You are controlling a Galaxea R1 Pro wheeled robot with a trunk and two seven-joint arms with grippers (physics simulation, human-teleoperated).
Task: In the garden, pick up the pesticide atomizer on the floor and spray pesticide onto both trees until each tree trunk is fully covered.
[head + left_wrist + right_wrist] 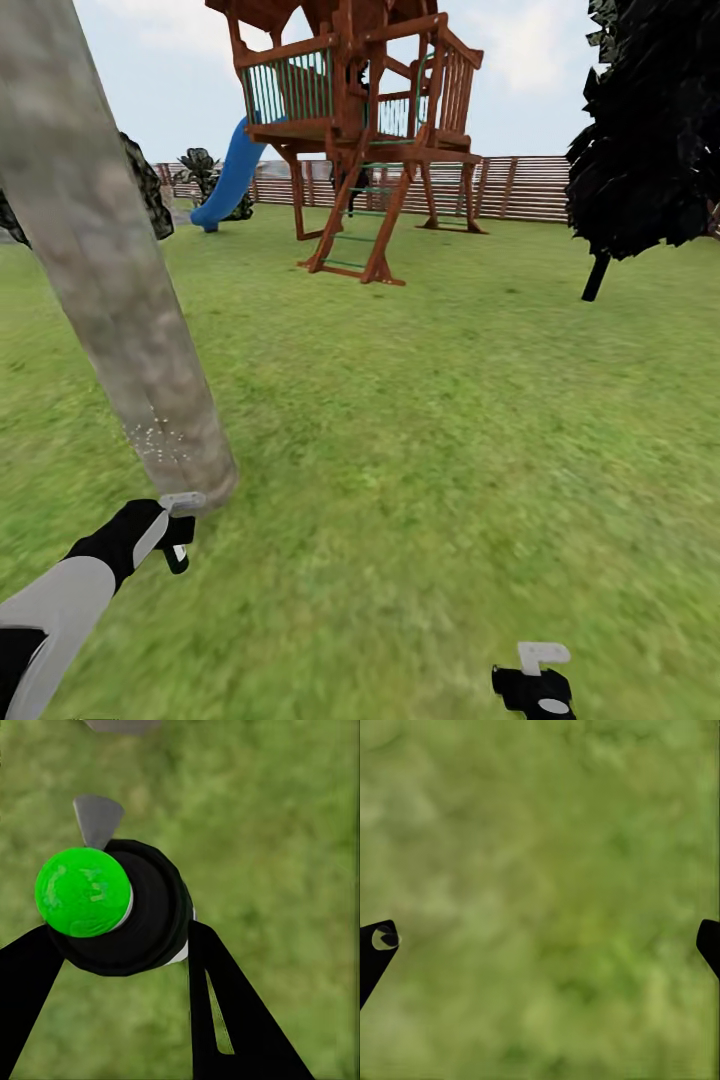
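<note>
The pesticide atomizer (142,915) is a round black bottle with a bright green top and a grey nozzle, and my left gripper (120,945) is shut on it. In the head view my left gripper (178,540) hangs low, right beside the foot of a thick grey-brown mottled tree trunk (110,280) that leans across the left side. A patch of small white specks (155,437) dots the trunk just above the gripper. My right gripper (540,672) is down at the bottom edge, open over the lawn, with nothing between its fingers (376,945).
Green lawn (430,430) stretches ahead to a brown slat fence (530,185). A wooden play tower (365,130) with a blue slide (230,175) stands at the back. A dark-leaved tree (650,130) on a thin dark stem is at the right.
</note>
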